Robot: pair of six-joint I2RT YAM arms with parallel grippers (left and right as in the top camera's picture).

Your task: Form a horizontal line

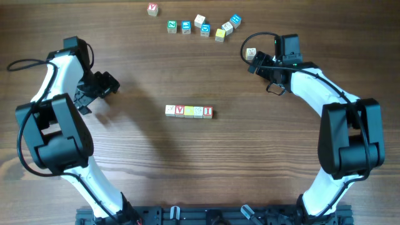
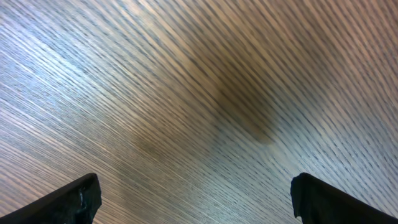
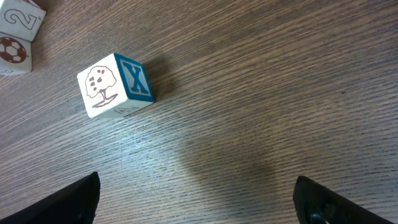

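Observation:
A row of several letter blocks (image 1: 189,111) lies side by side in a horizontal line at the table's middle. A loose cluster of several blocks (image 1: 205,27) lies at the far edge, with one block (image 1: 152,9) apart to its left. A white block with a tree drawing and a blue X (image 3: 115,86) lies alone near my right gripper; it also shows in the overhead view (image 1: 250,54). My right gripper (image 3: 196,202) (image 1: 259,62) is open and empty, the block ahead of its jaws, not between them. My left gripper (image 2: 196,199) (image 1: 110,84) is open and empty over bare wood.
Two more blocks, one with a 2 (image 3: 22,18) and one with a football (image 3: 12,53), sit at the top left corner of the right wrist view. The left wrist view shows only the wooden table (image 2: 205,93).

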